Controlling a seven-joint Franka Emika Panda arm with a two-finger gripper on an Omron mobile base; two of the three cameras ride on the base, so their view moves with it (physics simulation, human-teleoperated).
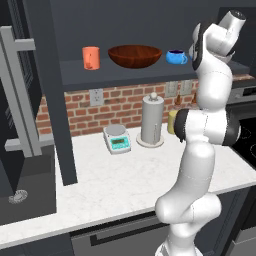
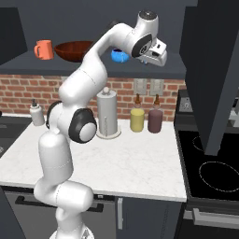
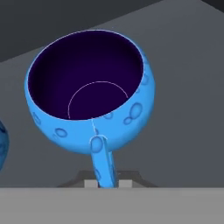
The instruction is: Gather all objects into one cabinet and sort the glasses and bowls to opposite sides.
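The blue cup (image 3: 89, 94) in the hand view sits directly in front of our pincer (image 3: 105, 181), with its handle pointing back between the two tips; the tips are drawn together on this handle, so we judge the cup is held by it. The cup rests on, or just above, the cabinet (image 1: 150, 75) shelf floor; we cannot tell if it touches. To one side of the pincer, at the edge of the hand view, a second blue cup (image 3: 2, 144) shows a little.

In the left base view, further from the pincer, stands the wooden bowl (image 1: 135, 55), then the orange mug (image 1: 91, 57) beyond it. All objects seem gathered on one shelf, so that part looks done. The sorting looks unfinished: the bowl stands between the mug and the blue cups.
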